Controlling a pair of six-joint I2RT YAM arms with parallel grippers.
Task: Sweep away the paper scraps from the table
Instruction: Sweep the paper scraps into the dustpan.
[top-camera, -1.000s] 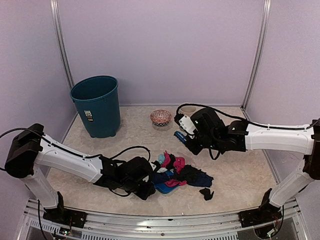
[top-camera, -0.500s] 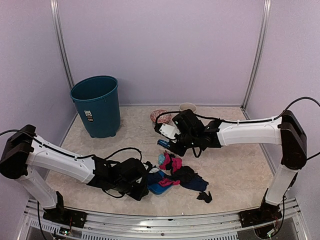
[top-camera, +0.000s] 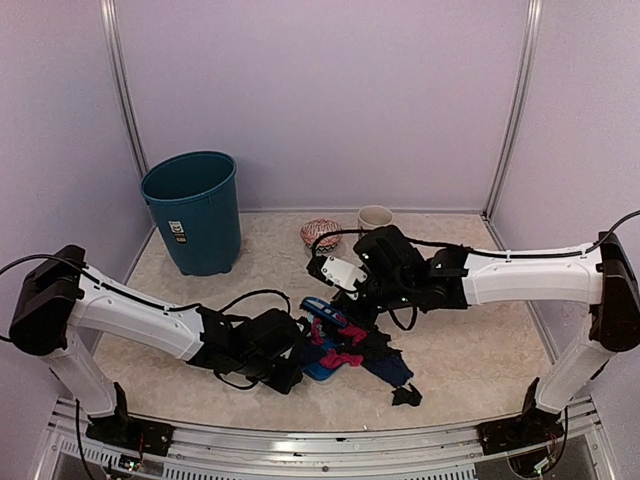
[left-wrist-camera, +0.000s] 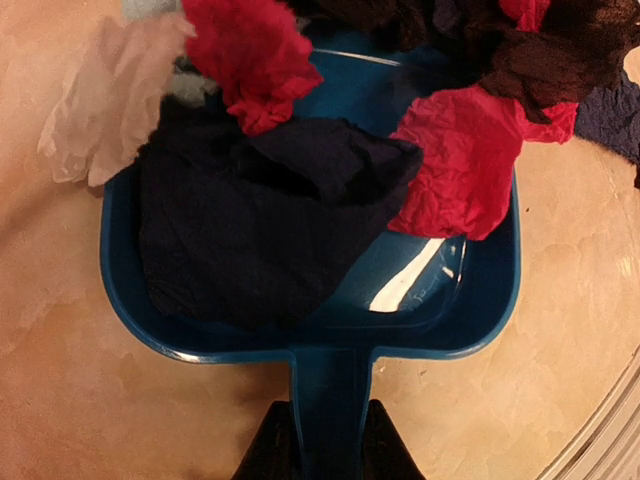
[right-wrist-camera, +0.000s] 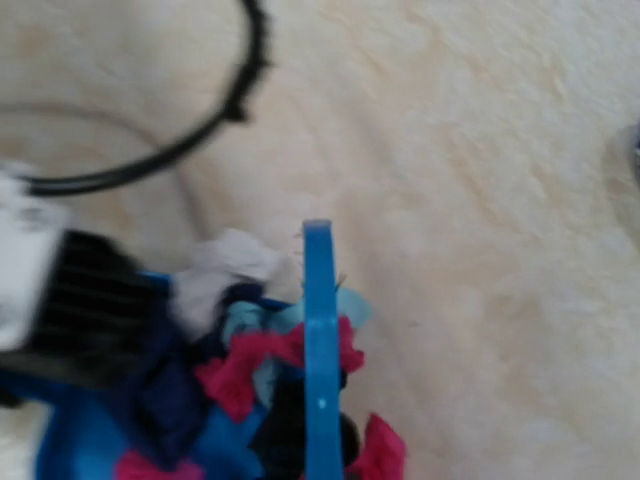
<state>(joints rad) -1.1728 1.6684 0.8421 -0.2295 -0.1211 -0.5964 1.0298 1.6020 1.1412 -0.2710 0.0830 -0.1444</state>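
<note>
The paper scraps (top-camera: 352, 347) lie in a pile of pink, black, navy and light blue wads at the table's (top-camera: 470, 340) front middle. One black scrap (top-camera: 405, 396) lies apart to the right. My left gripper (top-camera: 285, 365) is shut on the handle of the blue dustpan (top-camera: 318, 372). In the left wrist view my left gripper (left-wrist-camera: 328, 420) clamps the handle, and the dustpan (left-wrist-camera: 440, 300) holds a navy scrap (left-wrist-camera: 250, 220) and pink scraps (left-wrist-camera: 455, 170). My right gripper (top-camera: 345, 290) is shut on the blue brush (top-camera: 318, 306), which stands over the pile's far side. The brush (right-wrist-camera: 320, 340) shows edge-on in the right wrist view.
A teal bin (top-camera: 195, 210) stands at the back left. A mug (top-camera: 375, 217) and a pinkish patterned bowl (top-camera: 320, 235) stand at the back middle. A black cable (right-wrist-camera: 200, 140) loops over the table. The silver frame edge (top-camera: 320, 440) runs along the front.
My right arm has swung left and then come down and nearer with the brush, onto the pile's far side. The scraps have bunched towards the dustpan. The left gripper has shifted only slightly.
</note>
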